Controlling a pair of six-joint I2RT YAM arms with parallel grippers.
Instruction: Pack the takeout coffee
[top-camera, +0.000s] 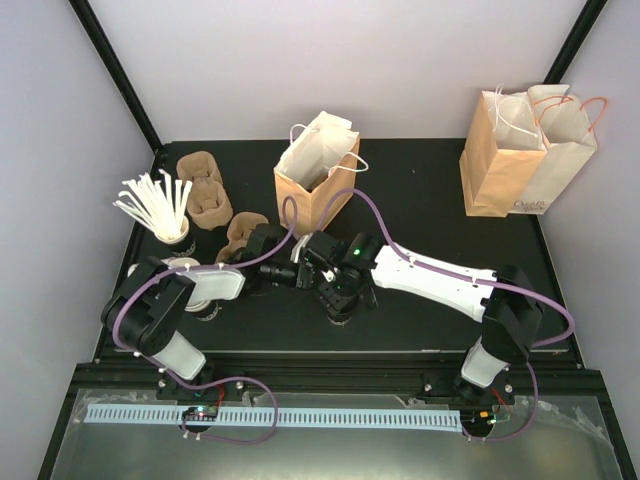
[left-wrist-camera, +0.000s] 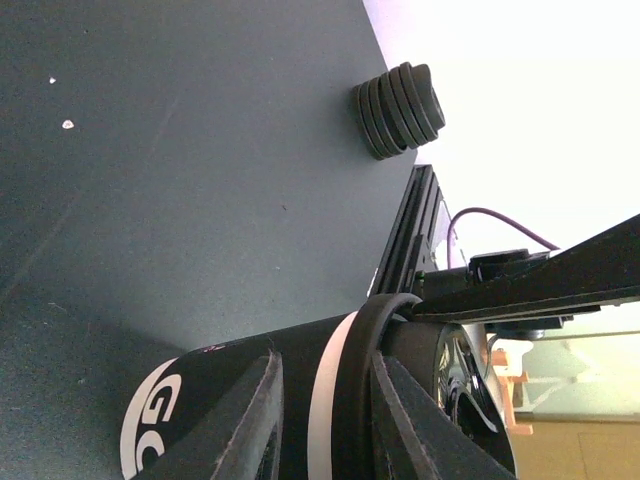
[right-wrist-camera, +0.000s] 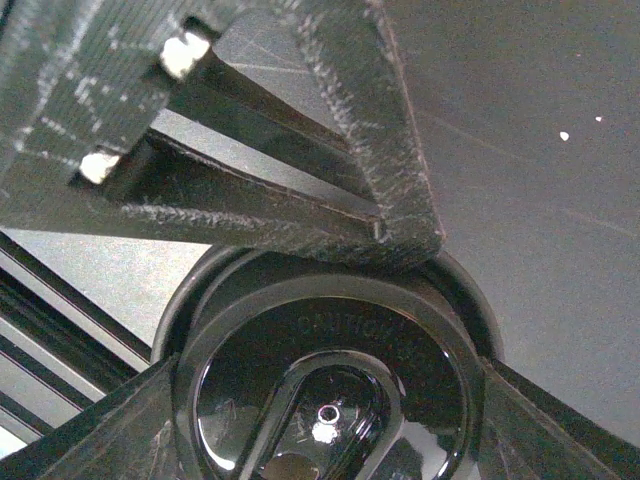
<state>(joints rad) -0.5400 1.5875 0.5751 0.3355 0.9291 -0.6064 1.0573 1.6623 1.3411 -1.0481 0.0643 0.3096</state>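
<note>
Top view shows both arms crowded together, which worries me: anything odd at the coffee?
Yes: both grippers are on one takeout coffee. The right gripper clamps the lid from both sides while the left gripper has a finger across its edge. No spill shows.

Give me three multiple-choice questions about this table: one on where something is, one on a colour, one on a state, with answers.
1. Where is the takeout coffee?
A) between the fingers of the right pincer
B) inside a paper bag
C) in a pulp carrier

2. What colour are the sticks bundled at the left?
A) black
B) white
C) brown

3. The coffee's lid is:
A) lying beside the cup
B) missing
C) on the cup

Answers: A, the right pincer shows it between its fingers; B, they are plainly white from above; C, the black lid caps it.
</note>
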